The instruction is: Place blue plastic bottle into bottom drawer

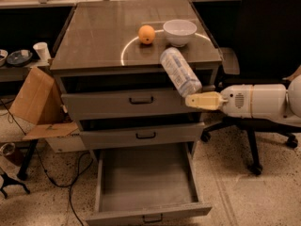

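The blue plastic bottle (179,71), pale and translucent with a printed label, hangs tilted in the air in front of the cabinet's right edge, at the height of the top drawer. My gripper (192,99) reaches in from the right and is shut on the bottle's lower end. The bottom drawer (146,185) is pulled wide open below and to the left of the bottle, its plain grey inside bare. An orange (146,34) and a white bowl (179,31) sit on the cabinet top (103,36).
The two shallower drawers (131,103) above stand slightly ajar. A black office chair (268,36) stands right of the cabinet, behind my arm. A cardboard box (35,100), a paper cup (41,51) and floor cables (56,182) are on the left.
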Motion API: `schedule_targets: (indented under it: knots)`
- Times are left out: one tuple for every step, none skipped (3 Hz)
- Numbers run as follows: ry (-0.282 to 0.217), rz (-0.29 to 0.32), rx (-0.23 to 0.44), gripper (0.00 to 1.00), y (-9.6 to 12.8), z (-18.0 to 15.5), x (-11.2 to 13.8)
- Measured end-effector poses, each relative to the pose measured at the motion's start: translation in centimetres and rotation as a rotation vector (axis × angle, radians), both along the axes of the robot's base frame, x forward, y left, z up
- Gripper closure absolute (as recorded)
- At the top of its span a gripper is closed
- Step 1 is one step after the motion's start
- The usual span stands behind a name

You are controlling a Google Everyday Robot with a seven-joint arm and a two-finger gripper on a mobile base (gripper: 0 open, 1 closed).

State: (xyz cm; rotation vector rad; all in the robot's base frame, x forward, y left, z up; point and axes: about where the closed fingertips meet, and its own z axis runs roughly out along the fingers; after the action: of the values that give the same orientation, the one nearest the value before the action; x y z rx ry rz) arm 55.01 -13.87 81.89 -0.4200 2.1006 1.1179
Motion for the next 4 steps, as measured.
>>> schedule_targets:
  knots:
    - [0.141, -0.017, -0.148, 1.00, -1.2, -6.9, -1.0]
    - [0.322, -0.022, -0.318, 1.00, -2.2, -15.2, -1.6]
    - [0.473, 0.028, -0.493, 1.00, -3.5, -24.0, -3.8]
    - [0.575, 0.083, -0.614, 1.00, -3.3, -30.2, -5.1]
